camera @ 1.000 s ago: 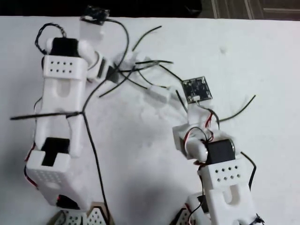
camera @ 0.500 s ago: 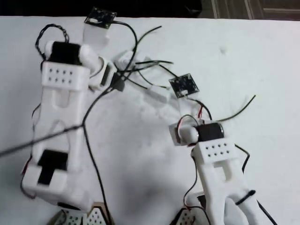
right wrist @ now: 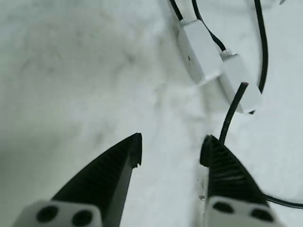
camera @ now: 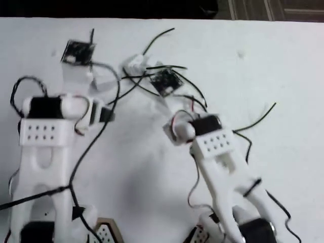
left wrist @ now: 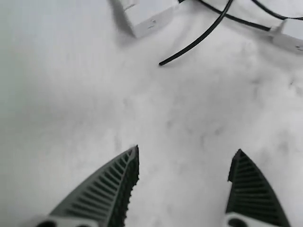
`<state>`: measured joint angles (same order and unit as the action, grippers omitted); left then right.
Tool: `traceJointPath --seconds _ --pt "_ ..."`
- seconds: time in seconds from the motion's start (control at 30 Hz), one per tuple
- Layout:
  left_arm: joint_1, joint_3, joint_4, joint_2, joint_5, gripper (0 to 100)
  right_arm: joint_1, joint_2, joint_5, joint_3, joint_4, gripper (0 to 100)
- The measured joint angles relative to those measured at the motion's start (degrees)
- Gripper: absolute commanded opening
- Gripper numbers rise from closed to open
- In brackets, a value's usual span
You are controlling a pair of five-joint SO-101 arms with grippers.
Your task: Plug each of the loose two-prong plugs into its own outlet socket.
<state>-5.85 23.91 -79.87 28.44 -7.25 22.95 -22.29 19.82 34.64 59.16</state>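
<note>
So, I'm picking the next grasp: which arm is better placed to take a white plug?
Probably right: the right gripper, open, is close to two white connectors lying side by side. The left gripper, also open, is over bare table, its nearest connector block farther off.

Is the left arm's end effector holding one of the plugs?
No, the left end effector is open over bare table, with the white connector lying apart from it.

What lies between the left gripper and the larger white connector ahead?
Left wrist view: bare table, save a black wire's loose end just short of the connector.
</note>
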Motion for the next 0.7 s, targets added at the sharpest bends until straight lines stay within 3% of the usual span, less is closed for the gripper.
traceJointPath --seconds 0.4,0.7 --pt "-5.8 29.2 15.4 12.0 -4.1 31 2.0 27.8 3.5 -21.8 -0.9 32.3" --pt "-5.8 38.3 22.2 13.0 -5.4 30 1.9 43.9 3.5 -36.1 -0.9 32.3"
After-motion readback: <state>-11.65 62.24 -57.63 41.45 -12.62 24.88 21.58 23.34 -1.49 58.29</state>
